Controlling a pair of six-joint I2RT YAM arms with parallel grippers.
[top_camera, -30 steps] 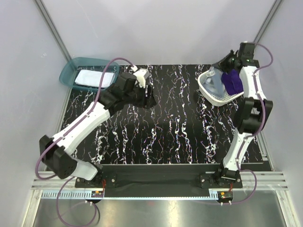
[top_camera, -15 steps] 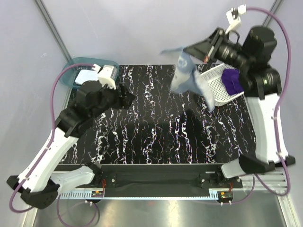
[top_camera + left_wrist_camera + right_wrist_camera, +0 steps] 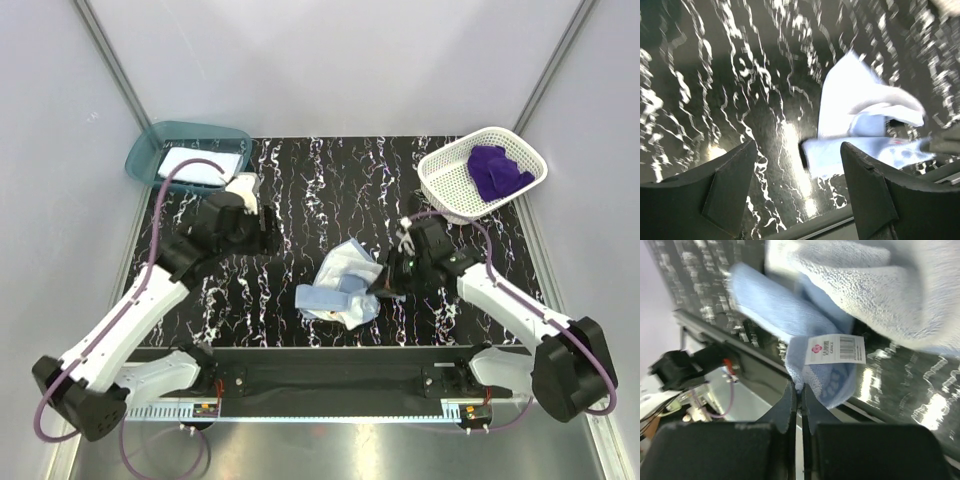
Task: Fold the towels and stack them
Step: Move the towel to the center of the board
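The light blue towel (image 3: 340,287) lies crumpled and unfolded on the black, white-veined tabletop (image 3: 330,190), close to the middle of the near edge, with one flap turned up towards the far side and a flatter part spread to the left. The right gripper (image 3: 800,387) is down at the right side of this heap. In the right wrist view its two fingers are pressed together and pinch the hem of the light blue towel, just below a small white label (image 3: 836,349) with a barcode sewn into that hem. The left gripper (image 3: 797,145) hangs over the left half of the tabletop, well apart from the cloth. Its fingers (image 3: 730,185) stand spread wide with nothing between them, and in the left wrist view the towel shows beyond them on the bare surface. The white towel (image 3: 200,165) lies flat inside the teal bin (image 3: 150,150), which sits at the far left corner and hangs partly over the left edge. The purple towel (image 3: 498,172) lies bunched in the white mesh basket (image 3: 440,185) at the far right corner, in the middle and right part of the basket. None of the three cloths touches another.
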